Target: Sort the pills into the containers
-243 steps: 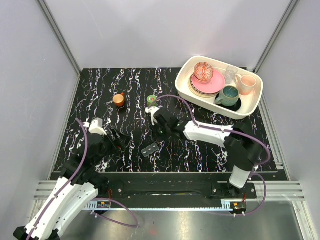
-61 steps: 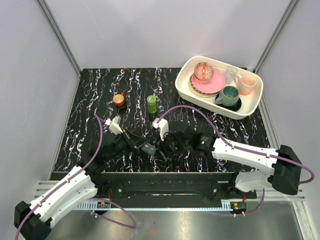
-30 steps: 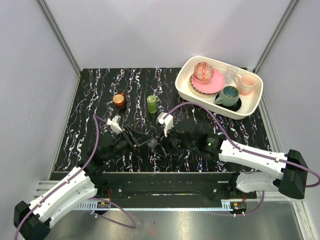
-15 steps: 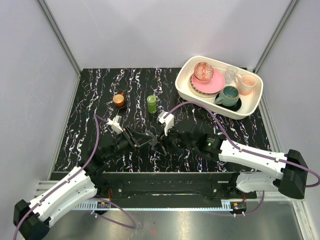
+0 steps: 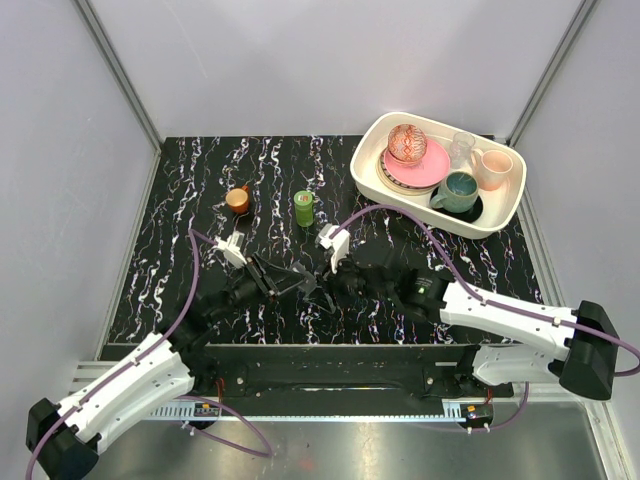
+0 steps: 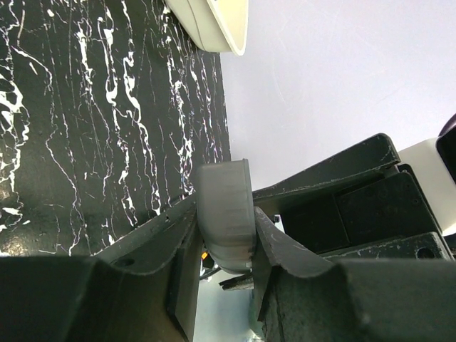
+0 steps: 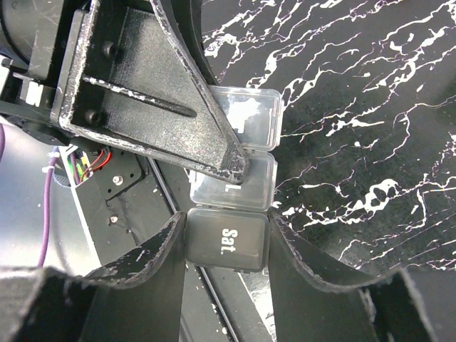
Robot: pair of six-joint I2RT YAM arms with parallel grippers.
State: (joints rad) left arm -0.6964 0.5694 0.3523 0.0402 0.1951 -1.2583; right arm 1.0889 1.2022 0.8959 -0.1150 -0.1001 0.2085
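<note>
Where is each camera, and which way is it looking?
Top: high behind the robot, looking down at the table; left arm and right arm show.
Left wrist: on the left gripper, looking along its fingers, which pinch the pill box.
Right wrist: on the right gripper, looking down; its fingers flank the Sat. compartment.
Shared: both wrists see the pill box.

A black tabletop point(image 5: 200, 180) veined with white sits between plain pale grey walls point(image 5: 300, 60) under even light.

pill box point(image 7: 249, 189) half hidden, tray point(image 6: 221, 25) cropped
</note>
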